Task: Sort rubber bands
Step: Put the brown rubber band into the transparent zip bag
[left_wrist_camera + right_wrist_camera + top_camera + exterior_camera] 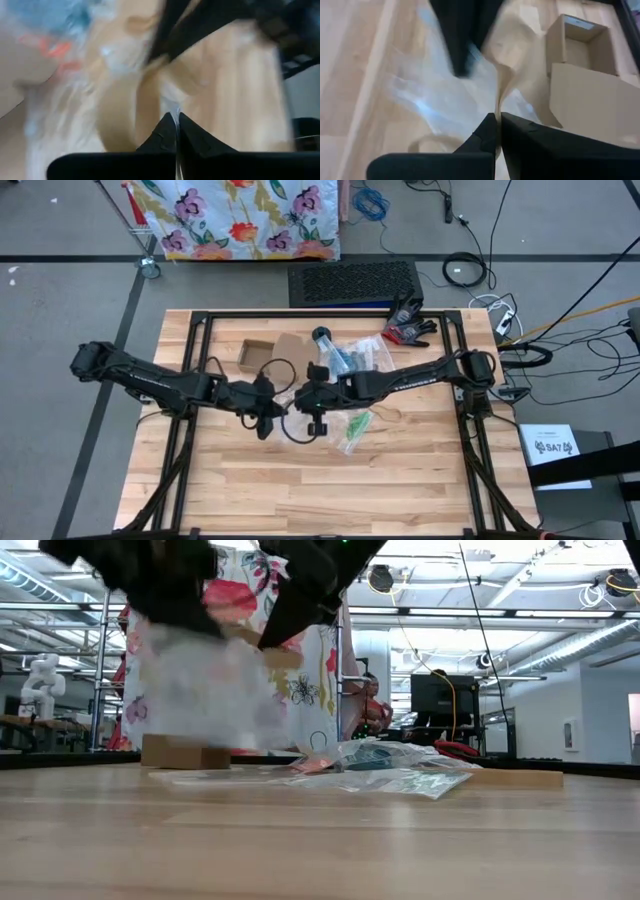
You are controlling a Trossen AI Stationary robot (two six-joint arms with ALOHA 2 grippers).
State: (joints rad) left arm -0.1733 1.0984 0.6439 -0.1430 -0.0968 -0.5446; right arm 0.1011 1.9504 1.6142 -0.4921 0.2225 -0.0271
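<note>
A clear plastic bag [205,680] hangs above the middle of the table between my two grippers. My left gripper [275,402] and my right gripper [300,398] meet there, both shut on the bag's film. A clear bag [352,360] holding blue rubber bands lies on the table behind my right arm. Another bag with green bands [356,430] lies flat near it. The held bag is blurred, so what is inside it cannot be made out. My left gripper pinches a thin edge of the clear bag's film [175,107] between its two shut fingers, slanting down at it from the table's left. The bag is off the table. My right gripper pinches another edge of the same film [498,102] between its shut fingers, slanting down from the table's right. The film runs up from the fingers toward my left gripper's dark finger [460,45].
An open cardboard box [255,352] with its flap [290,345] stands behind the grippers just left of the table's middle. A black and red glove [408,328] lies at the far right. Black cables [290,420] loop under both wrists. Bare wood [300,490] spreads toward the near edge.
</note>
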